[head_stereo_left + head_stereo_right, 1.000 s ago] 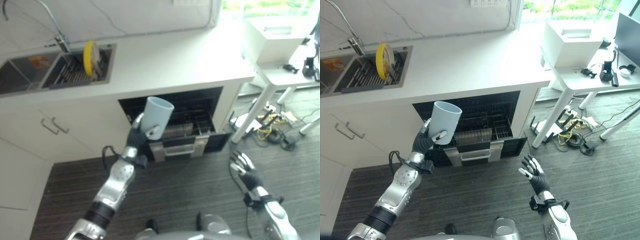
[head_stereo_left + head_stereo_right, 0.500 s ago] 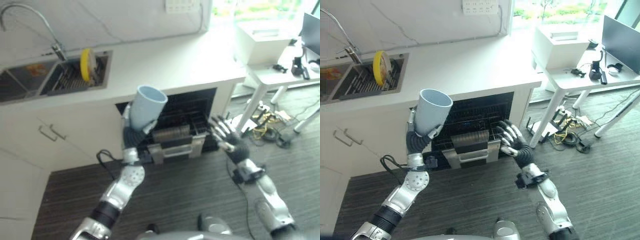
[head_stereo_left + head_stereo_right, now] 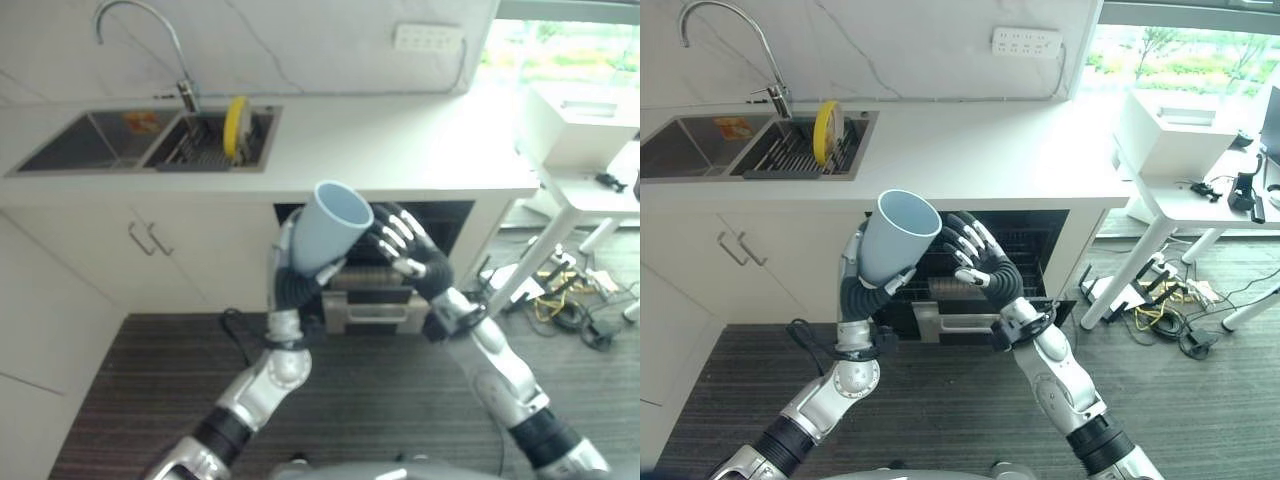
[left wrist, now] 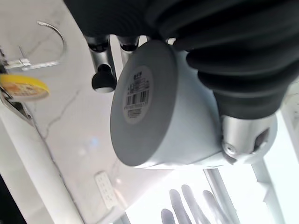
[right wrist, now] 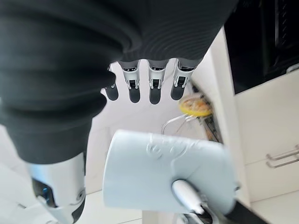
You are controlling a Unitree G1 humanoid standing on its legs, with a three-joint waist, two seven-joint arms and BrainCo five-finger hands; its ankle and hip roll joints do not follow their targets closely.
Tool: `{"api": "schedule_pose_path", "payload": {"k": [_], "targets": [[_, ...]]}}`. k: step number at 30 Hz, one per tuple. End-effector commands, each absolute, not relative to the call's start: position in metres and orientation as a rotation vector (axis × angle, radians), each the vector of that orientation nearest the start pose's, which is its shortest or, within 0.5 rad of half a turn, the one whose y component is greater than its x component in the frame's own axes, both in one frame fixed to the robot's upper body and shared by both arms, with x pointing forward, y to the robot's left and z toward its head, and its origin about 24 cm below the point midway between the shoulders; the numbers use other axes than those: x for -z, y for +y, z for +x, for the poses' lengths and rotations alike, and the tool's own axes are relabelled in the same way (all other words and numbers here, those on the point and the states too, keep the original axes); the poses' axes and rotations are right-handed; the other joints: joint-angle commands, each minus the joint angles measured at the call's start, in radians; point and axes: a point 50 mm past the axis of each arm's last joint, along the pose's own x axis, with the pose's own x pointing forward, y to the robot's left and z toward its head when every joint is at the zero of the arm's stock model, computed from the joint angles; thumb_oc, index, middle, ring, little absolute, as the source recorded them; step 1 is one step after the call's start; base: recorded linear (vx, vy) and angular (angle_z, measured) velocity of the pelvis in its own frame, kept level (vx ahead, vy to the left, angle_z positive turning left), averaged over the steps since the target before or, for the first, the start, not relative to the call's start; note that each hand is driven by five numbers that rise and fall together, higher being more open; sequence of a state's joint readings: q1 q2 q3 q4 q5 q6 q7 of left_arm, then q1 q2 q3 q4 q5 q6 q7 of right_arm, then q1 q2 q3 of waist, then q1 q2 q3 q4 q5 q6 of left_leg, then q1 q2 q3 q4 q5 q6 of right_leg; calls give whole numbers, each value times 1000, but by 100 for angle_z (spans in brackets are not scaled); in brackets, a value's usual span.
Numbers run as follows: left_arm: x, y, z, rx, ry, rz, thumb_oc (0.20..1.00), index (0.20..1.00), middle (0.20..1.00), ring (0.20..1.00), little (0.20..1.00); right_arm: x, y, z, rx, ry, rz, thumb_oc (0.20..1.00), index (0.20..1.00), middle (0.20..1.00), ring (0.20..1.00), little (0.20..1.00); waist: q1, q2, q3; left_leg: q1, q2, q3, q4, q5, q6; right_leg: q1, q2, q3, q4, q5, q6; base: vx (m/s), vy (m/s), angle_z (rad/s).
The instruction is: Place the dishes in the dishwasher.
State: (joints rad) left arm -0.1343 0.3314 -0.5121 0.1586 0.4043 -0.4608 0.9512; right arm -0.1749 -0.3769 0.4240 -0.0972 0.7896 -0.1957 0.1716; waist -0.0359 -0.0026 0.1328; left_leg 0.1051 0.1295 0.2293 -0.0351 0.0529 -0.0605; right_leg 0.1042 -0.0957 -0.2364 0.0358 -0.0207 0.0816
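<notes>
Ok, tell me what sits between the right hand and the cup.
Nothing: a bare gap separates the right hand from the cup held by the left hand, per the right eye view.

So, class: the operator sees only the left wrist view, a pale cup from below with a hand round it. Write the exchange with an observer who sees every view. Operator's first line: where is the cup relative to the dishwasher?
Observer: The cup is held up in front of the open dishwasher, mouth tilted upward.
Operator: Which hand has it?
Observer: The left hand, its fingers curled round the cup's lower part.
Operator: And the other hand?
Observer: The right hand is beside the cup, fingers spread, holding nothing.
Operator: Any dishes left?
Observer: A yellow plate stands on edge in the sink rack.
</notes>
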Motion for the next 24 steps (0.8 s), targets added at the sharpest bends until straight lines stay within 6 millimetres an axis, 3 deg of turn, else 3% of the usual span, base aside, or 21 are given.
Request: {"api": "schedule_pose_path", "payload": {"k": [1,9,24], "targets": [[-99,105,244,-202,-884,330,200,200,200,200,200,-128,-98,263,-620,-320,494,1000,1000,1000,1000,1000,2,-36,6,9,11,-46,46,-137,-15,16,-64,7,1,-73,62,0,0,0],[-103,93,242,-134,-939,307,200,200,200,200,200,-137,-86,271,-633,-311,498,1000,1000,1000,1000,1000,18,-36,3,16,11,-47,33,-133,-13,23,-71,0,-3,-66,67,1,0,8],[-92,88,243,-79,-827,282,200,200,200,200,200,-153,-68,273,-751,-302,469,1000,1000,1000,1000,1000,37,-41,7,14,12,-62,37,-135,-10,24,-69,8,1,-66,65,1,0,1]]}}
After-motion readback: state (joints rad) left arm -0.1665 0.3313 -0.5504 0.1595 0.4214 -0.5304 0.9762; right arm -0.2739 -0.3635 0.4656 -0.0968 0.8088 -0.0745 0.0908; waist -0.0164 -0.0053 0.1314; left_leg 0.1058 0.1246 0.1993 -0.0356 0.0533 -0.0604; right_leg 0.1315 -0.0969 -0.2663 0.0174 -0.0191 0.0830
